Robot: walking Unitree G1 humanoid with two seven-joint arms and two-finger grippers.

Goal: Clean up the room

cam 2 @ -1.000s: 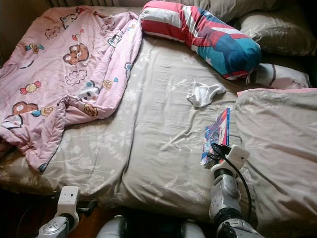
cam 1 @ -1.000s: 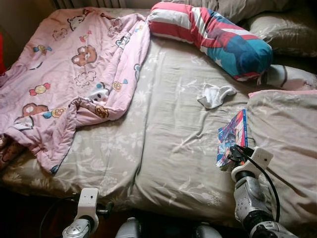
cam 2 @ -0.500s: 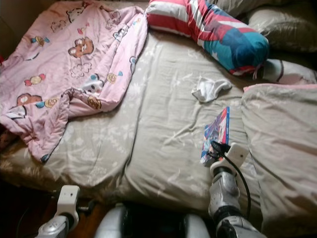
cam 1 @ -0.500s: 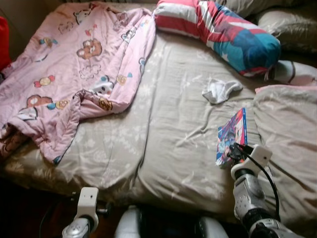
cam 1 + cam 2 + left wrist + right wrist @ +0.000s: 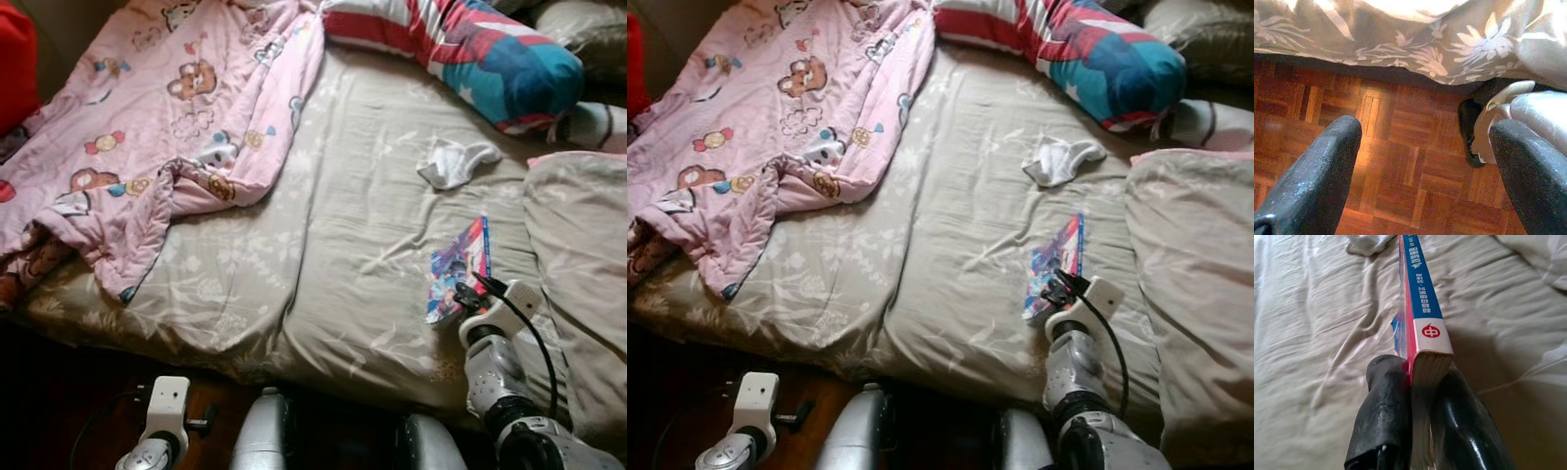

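The book (image 5: pixel 1420 308) stands on edge on the bed (image 5: pixel 323 245), clamped at its lower corner by our right end effector (image 5: pixel 1418 382). We judge we are putting it down; next comes laying it flat on the sheet. Our left end effector (image 5: pixel 1425 161) hangs released over the floor (image 5: pixel 1400 147)

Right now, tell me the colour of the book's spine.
The book has a blue spine with a white patch and red logo near its end; the right wrist view shows it best.
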